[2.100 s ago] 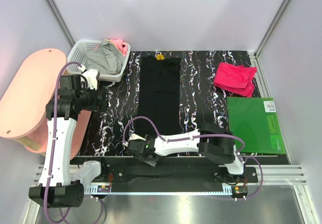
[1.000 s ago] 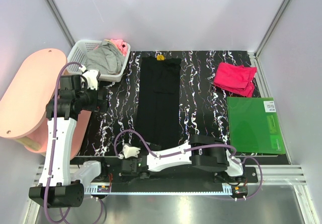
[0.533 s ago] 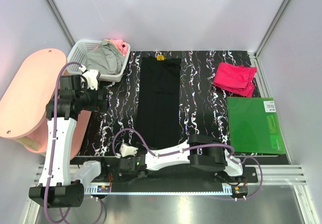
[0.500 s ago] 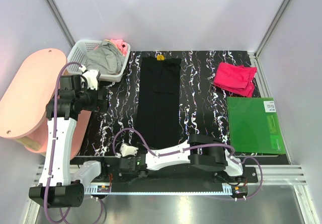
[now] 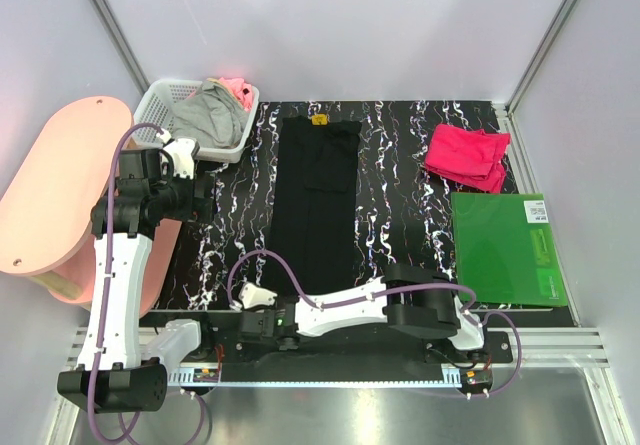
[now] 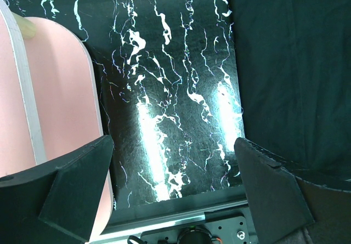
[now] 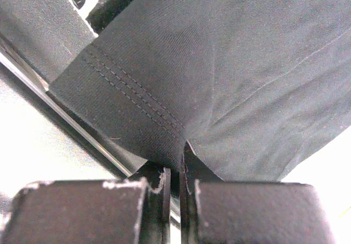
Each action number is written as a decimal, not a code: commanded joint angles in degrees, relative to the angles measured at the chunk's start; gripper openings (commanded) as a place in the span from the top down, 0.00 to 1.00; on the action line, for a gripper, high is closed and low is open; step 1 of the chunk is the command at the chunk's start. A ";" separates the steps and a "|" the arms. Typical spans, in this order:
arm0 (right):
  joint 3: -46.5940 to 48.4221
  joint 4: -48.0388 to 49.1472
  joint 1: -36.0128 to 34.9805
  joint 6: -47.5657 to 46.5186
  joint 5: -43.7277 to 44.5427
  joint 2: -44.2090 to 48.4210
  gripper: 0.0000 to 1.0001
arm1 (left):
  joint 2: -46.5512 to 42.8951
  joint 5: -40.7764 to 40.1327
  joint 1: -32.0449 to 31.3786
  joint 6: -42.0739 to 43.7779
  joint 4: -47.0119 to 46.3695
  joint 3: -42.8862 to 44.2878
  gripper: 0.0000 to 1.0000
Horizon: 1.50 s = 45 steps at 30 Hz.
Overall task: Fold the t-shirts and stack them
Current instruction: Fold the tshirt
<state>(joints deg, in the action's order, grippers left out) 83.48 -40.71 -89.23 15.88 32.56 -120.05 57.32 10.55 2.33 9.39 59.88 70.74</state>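
Note:
A black t-shirt [image 5: 318, 205] lies as a long narrow strip down the middle of the marbled table, with a small orange mark at its far end. My right gripper [image 5: 262, 317] is low at the table's near edge and shut on that t-shirt's stitched hem corner [image 7: 137, 112]; its jaws [image 7: 181, 170] pinch the cloth tight. A crimson-pink t-shirt [image 5: 467, 155] lies bunched at the far right. My left gripper [image 5: 195, 190] hangs open above the table's left side, nothing between its fingers [image 6: 77, 183]; the black t-shirt [image 6: 296, 63] shows to its right.
A white lattice basket [image 5: 160, 100] holding grey and pink cloth stands at the far left corner. A flat green board [image 5: 505, 245] lies at the right edge. A pink oval side table [image 5: 50, 195] sits left of the table. The metal rail [image 6: 181, 216] runs along the near edge.
My right gripper has gone from open to shut, pinching the black t-shirt's near hem, and shifted slightly left along the near edge. The left arm has not moved.

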 commanded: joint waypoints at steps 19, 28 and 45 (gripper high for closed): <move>10.46 -18.61 -6.21 8.29 -6.80 7.72 1.00 | -1.33 1.49 0.31 0.46 -1.87 1.16 0.01; 18.03 -24.59 -10.96 12.33 -8.12 8.78 1.00 | -1.69 1.41 0.31 0.98 -1.87 1.86 0.01; 18.47 -17.92 7.75 -3.30 -1.71 10.81 1.00 | -2.21 2.46 0.31 2.12 -0.82 1.77 0.01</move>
<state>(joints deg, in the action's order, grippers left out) 99.39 -62.19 -85.60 18.85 27.81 -111.24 55.96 11.22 2.35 10.68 60.05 70.74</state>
